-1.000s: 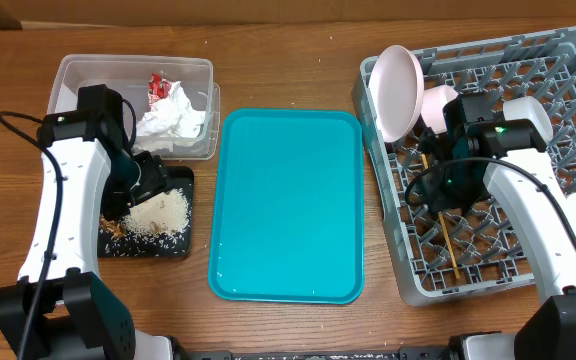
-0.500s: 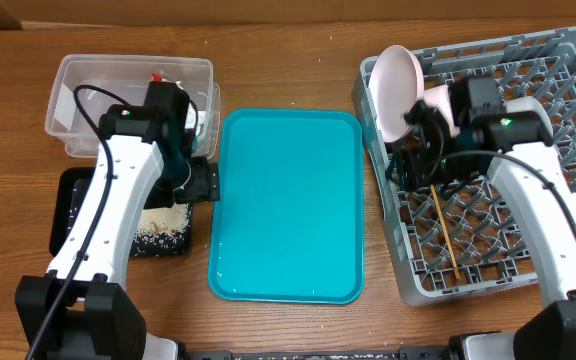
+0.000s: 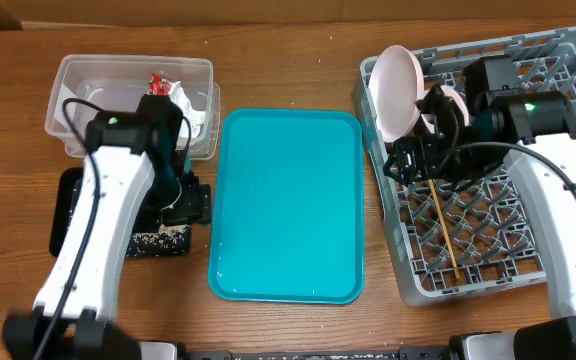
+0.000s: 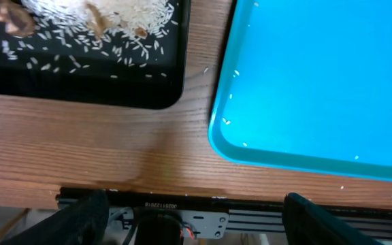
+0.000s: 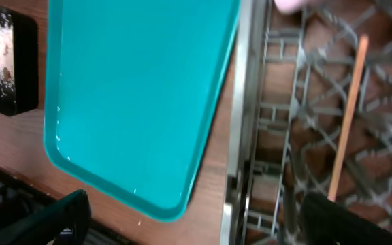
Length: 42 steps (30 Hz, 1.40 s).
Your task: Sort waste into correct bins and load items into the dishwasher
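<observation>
The chopstick lies in the rack, long axis front-to-back, slightly slanted.

Chopstick lies in rack beside teal tray.

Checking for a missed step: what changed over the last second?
The left gripper moved off the rice in the black tray and swung to that tray's edge beside the teal tray. The right gripper shifted toward the dish rack's wall, open, clear of the chopstick lying inside. The tub and plate stayed put.
</observation>
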Each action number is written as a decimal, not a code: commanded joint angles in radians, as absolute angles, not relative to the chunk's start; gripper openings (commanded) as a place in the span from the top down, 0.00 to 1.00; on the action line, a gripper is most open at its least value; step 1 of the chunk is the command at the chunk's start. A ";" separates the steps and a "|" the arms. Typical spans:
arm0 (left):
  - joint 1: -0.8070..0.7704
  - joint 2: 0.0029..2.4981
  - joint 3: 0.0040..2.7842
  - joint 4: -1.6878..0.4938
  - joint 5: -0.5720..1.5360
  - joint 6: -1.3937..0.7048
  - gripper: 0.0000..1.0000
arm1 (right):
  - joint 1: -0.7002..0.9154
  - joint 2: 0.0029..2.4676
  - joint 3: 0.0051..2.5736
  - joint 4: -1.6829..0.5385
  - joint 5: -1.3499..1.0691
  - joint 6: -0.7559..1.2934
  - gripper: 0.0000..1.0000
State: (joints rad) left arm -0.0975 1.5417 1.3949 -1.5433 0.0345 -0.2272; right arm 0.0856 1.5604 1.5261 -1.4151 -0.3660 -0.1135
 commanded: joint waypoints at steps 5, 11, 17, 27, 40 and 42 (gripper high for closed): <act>-0.092 1.247 1.381 -1.489 0.041 -0.205 0.16 | -0.017 1.424 1.460 -1.390 -0.348 -0.044 0.00; -0.092 0.971 1.275 -1.361 0.047 -0.206 0.11 | -0.070 1.169 1.271 -1.249 -0.256 0.000 0.00; -0.092 0.710 1.146 -1.278 0.049 -0.264 0.00 | -0.071 0.848 1.076 -1.097 -0.165 0.055 0.00; -0.092 0.661 1.132 -1.263 0.048 -0.311 0.00 | -0.070 0.728 1.040 -1.094 -0.192 0.054 0.00; -0.092 0.661 1.132 -1.263 0.048 -0.311 0.00 | -0.070 0.730 1.040 -1.109 -0.191 0.054 0.00; -0.092 0.661 1.132 -1.263 0.048 -0.311 0.00 | -0.070 0.730 1.040 -1.109 -0.191 0.054 0.00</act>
